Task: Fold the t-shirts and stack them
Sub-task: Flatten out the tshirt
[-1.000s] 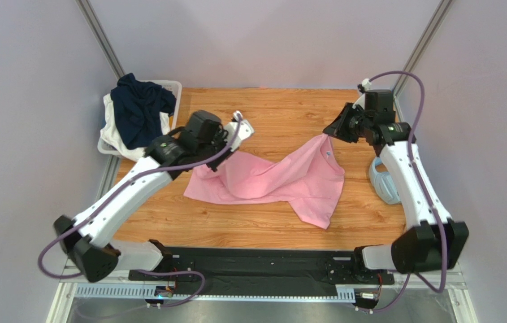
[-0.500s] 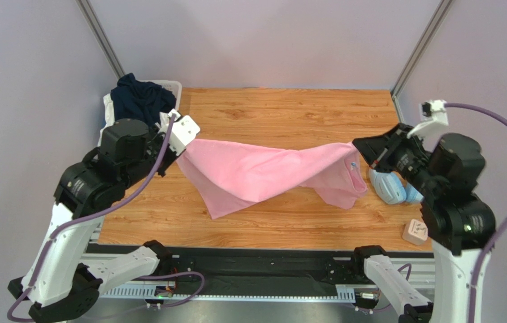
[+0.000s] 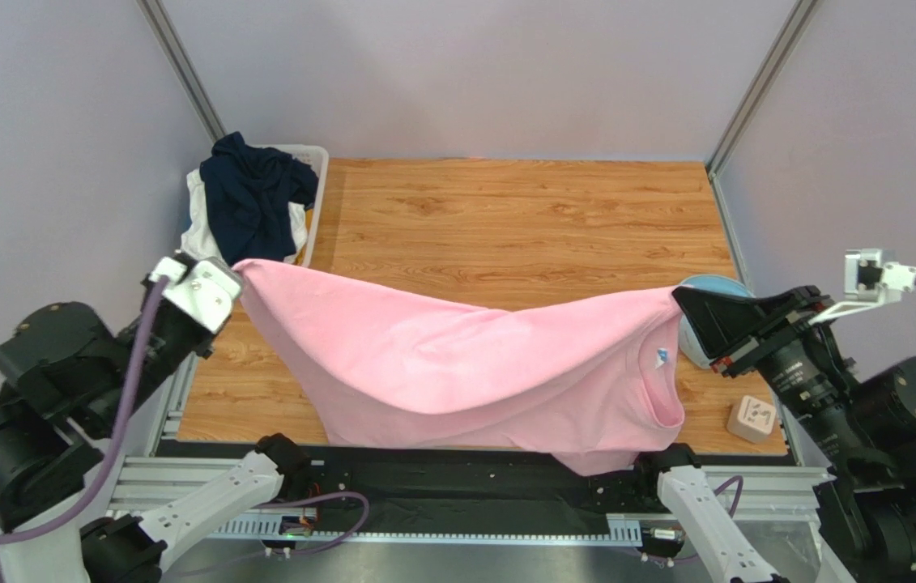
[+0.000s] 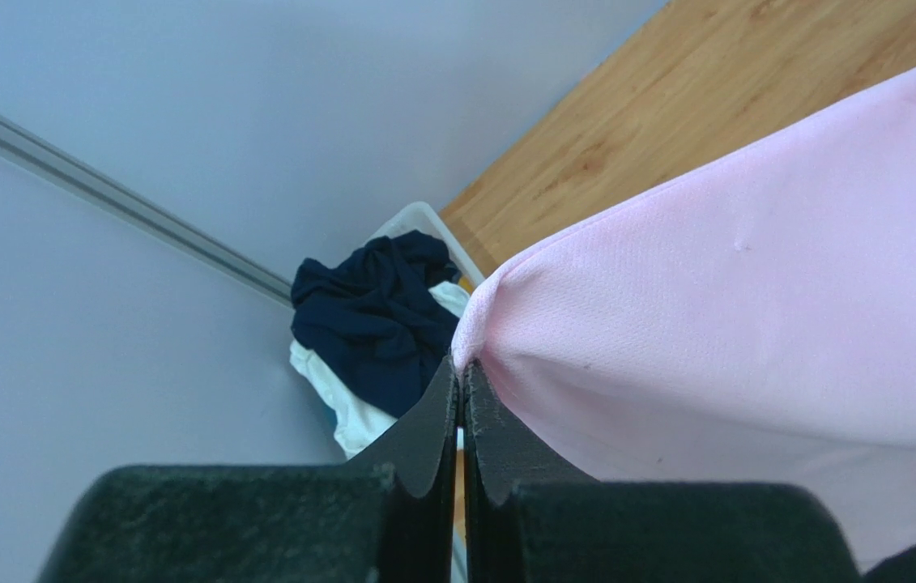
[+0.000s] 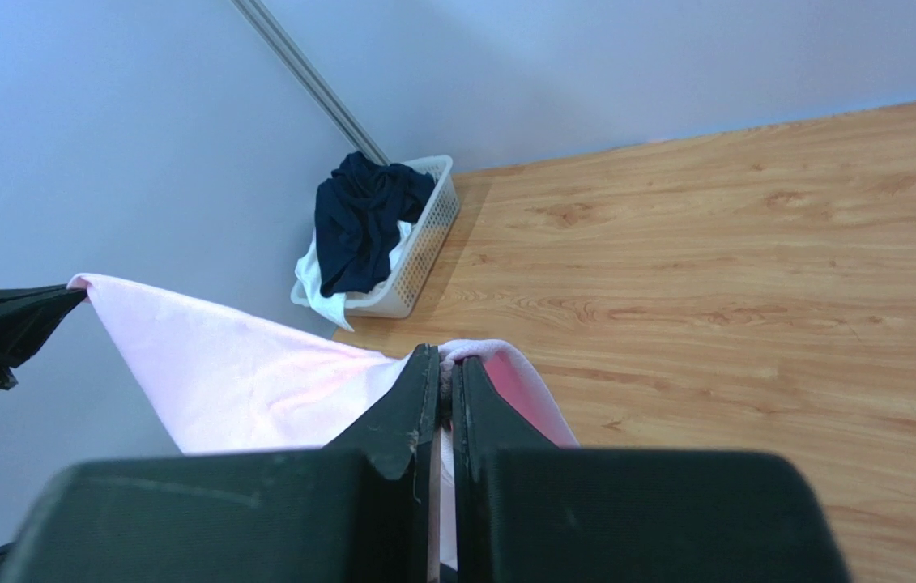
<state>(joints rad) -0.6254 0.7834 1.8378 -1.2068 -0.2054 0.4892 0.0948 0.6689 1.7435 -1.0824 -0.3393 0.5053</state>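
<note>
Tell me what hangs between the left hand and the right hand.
The pink t-shirt, pinched by the left hand and the right hand, sags between them above the table; the top external view shows it.

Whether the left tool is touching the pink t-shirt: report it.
Touching. Left wrist view: the left tool is shut on the pink t-shirt, with the cloth's corner pinched at its tips.

no legible text, number or brand in any of the 3 views. small blue tag (image 3: 662, 355) at the collar of the pink shirt (image 3: 475, 364): too small to read. tan block (image 3: 751, 419) at the right near corner of the table (image 3: 523, 219) carries dark marks on its top face; characters cannot be made out.
</note>
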